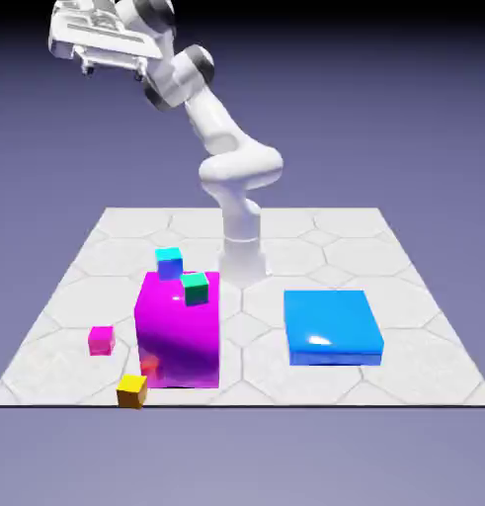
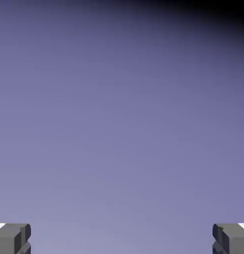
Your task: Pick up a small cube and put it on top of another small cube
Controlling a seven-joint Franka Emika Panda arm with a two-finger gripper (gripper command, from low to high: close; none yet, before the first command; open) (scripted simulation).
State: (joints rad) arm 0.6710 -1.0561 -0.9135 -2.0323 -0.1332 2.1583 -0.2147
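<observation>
A white robot arm (image 1: 218, 128) stands over a pale, stone-patterned table (image 1: 251, 371) in the exterior view, its gripper (image 1: 114, 75) raised high toward the view's upper left, well apart from everything below. The small magenta-pink cube (image 1: 101, 341) sits on the tabletop near the exterior view's left edge, just beside a large glossy magenta block (image 1: 179, 341) and behind a yellow cube (image 1: 131, 391) at the near edge. A light-blue cube (image 1: 169, 263) and a green cube (image 1: 195, 290) appear by the block's top; a broad blue slab (image 1: 332, 321) lies toward the exterior view's right. The small cube rests flat, one face turned nearly square to the camera, its sides running roughly with the table's edges. Being a cube, it has no long axis. It is likely light and stiff, unlikely to break, and perhaps a little slippery if its faces are as smooth as they look. The best hold appears to be across two opposite upright faces, around mid-height, from straight above, with care for the big block alongside.

In the hand view, the two grey fingertips (image 2: 122, 239) are spread wide at the bottom corners with nothing between them, against a plain blue-violet backdrop (image 2: 122, 124) darkening at the upper right. No cube shows there.
</observation>
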